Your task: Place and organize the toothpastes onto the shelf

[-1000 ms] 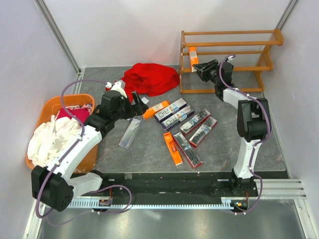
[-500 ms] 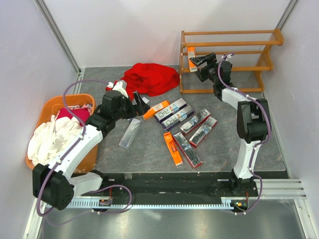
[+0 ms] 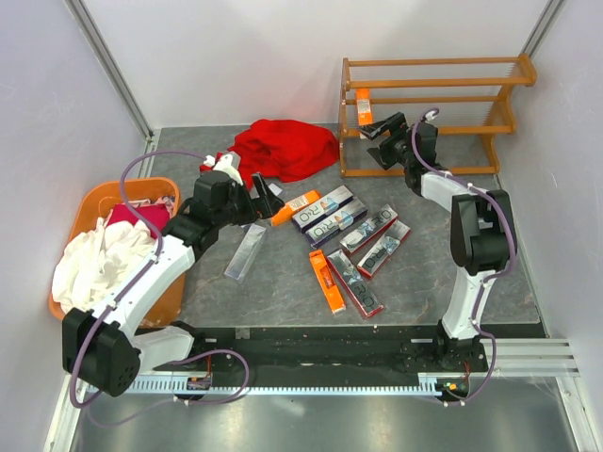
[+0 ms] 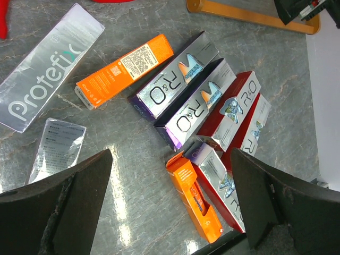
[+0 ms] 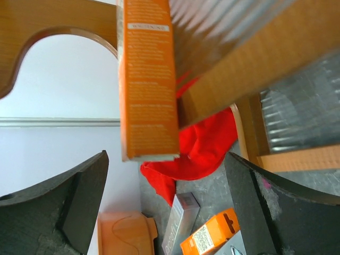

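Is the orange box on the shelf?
On the shelf. The orange box lies on its slats at the left end; the open right fingers do not touch it.

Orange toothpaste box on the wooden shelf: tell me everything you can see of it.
A long slim orange cardboard box with small white print. It lies flat across a slatted tier at the left end of the wooden shelf, its near end overhanging the front rail. The right claw is open just in front, not touching it.
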